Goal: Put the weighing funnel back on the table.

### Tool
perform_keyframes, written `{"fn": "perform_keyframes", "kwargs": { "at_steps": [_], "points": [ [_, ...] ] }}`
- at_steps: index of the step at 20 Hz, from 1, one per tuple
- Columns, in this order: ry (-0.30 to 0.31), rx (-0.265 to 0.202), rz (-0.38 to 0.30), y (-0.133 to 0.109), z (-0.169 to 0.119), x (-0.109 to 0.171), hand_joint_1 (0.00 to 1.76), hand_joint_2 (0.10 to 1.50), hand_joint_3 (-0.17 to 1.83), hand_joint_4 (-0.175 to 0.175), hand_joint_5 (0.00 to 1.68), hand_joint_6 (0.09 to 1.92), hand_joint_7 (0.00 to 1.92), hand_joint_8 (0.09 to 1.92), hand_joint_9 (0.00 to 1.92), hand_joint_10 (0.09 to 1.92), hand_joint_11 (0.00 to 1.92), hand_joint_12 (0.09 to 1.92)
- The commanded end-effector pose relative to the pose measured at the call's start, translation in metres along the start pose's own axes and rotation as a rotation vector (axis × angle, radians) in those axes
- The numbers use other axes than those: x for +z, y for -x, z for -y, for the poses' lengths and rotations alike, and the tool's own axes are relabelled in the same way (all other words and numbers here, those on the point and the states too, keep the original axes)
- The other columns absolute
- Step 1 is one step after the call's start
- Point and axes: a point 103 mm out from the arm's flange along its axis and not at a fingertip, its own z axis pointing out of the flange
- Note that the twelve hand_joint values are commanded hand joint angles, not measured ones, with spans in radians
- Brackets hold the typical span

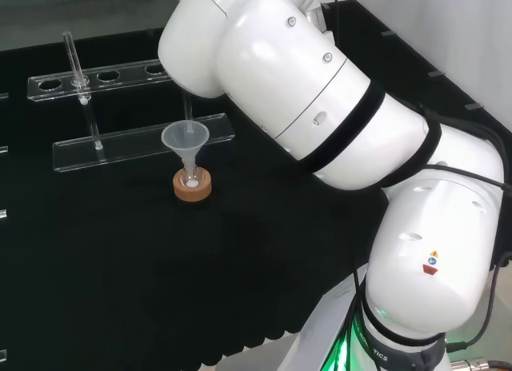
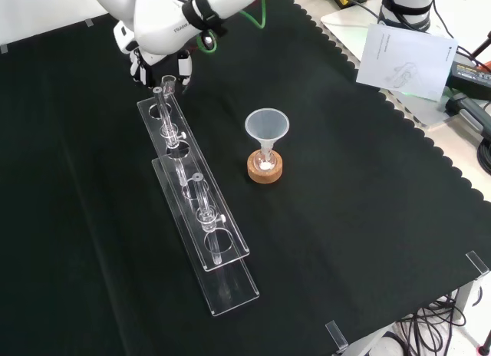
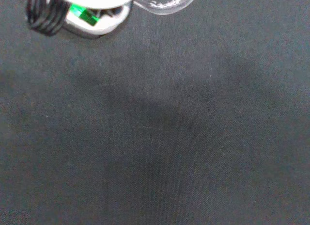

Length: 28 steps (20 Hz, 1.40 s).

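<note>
In the front view, the funnel (image 2: 266, 126) stands with its stem in a small flask (image 2: 265, 161) on a cork ring (image 2: 265, 173), mid-counter (image 2: 368, 241). A rack (image 2: 229, 288) holding upright tubes (image 2: 201, 193) lies at its nine o'clock, running from eleven to seven. The hand (image 2: 182, 64) is at the rack's far end, at the funnel's eleven o'clock.
</note>
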Motion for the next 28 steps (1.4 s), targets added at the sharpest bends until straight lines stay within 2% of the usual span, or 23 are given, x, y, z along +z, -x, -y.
{"fn": "perform_keyframes", "kwargs": {
  "at_steps": [1,12,15,28],
  "points": [
    [-0.021,-0.005,0.029,-0.004,-0.015,0.017,1.09,0.68,0.73,0.175,1.13,0.96,0.54,0.67,0.81,0.45,0.69,1.15],
    [-0.040,-0.009,0.046,-0.007,-0.022,0.023,1.09,0.68,0.73,0.175,1.13,0.95,0.55,0.67,0.81,0.45,0.69,1.15],
    [-0.036,-0.014,0.072,-0.008,-0.023,0.024,1.09,0.68,0.73,0.175,1.13,0.95,0.55,0.67,0.81,0.45,0.69,1.15],
    [-0.033,-0.019,0.065,-0.013,-0.028,0.030,1.09,0.68,0.72,0.175,1.13,0.95,0.55,0.67,0.82,0.45,0.70,1.14]
  ]
}}
